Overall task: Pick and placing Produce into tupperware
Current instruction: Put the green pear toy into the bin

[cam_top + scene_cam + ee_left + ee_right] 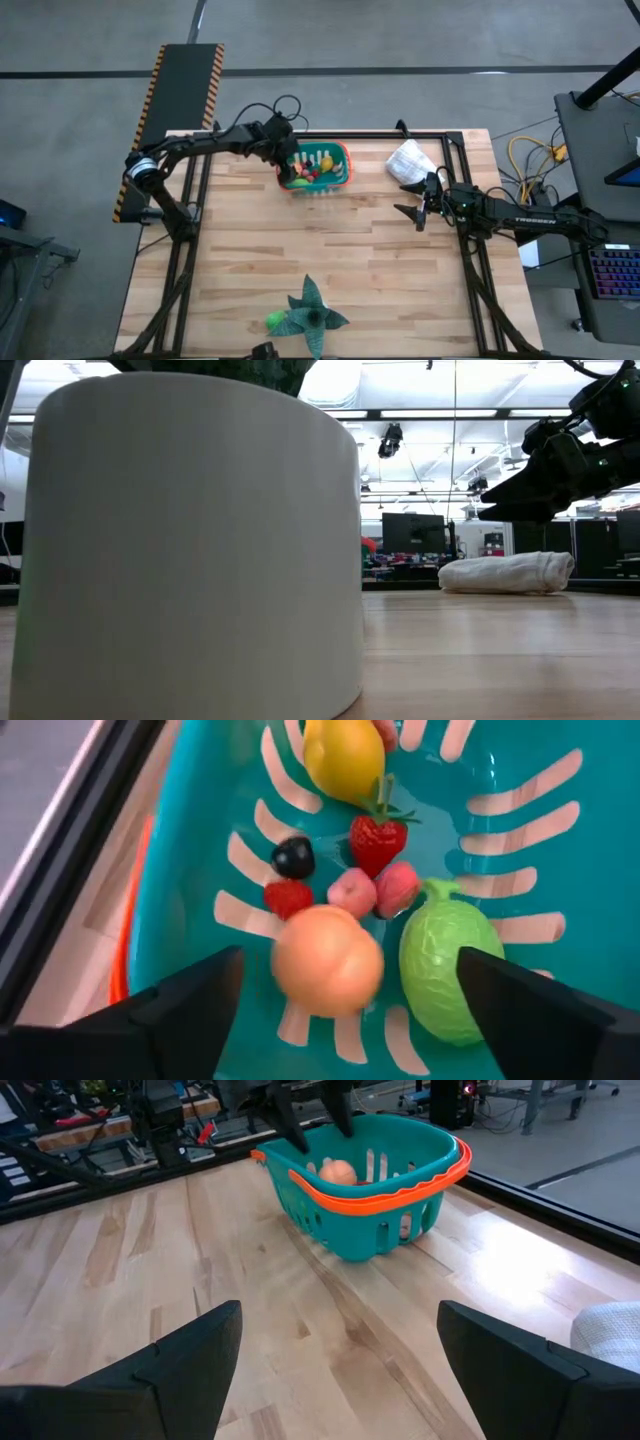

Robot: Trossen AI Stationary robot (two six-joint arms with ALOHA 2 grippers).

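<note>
The teal tupperware [340,175] with an orange-red rim stands at the table's far middle. In it lie a yellow lemon [345,755], a strawberry [378,838], a dark berry [293,857], small red and pink pieces and a bumpy green fruit [448,955]. My left gripper [350,958] hangs open above the tub's left part, pointing steeply down. An orange fruit [327,960] shows below the gap, apart from both fingers; whether it rests on the tub's floor I cannot tell. My right gripper [412,215] waits open at the right, clear of the tub [360,1220].
A folded white cloth [410,160] lies at the far right, just beyond my right gripper. A dark green leafy star [312,315] with a small light green piece [275,321] beside it sits at the near edge. A white cylinder [190,540] fills most of the low view.
</note>
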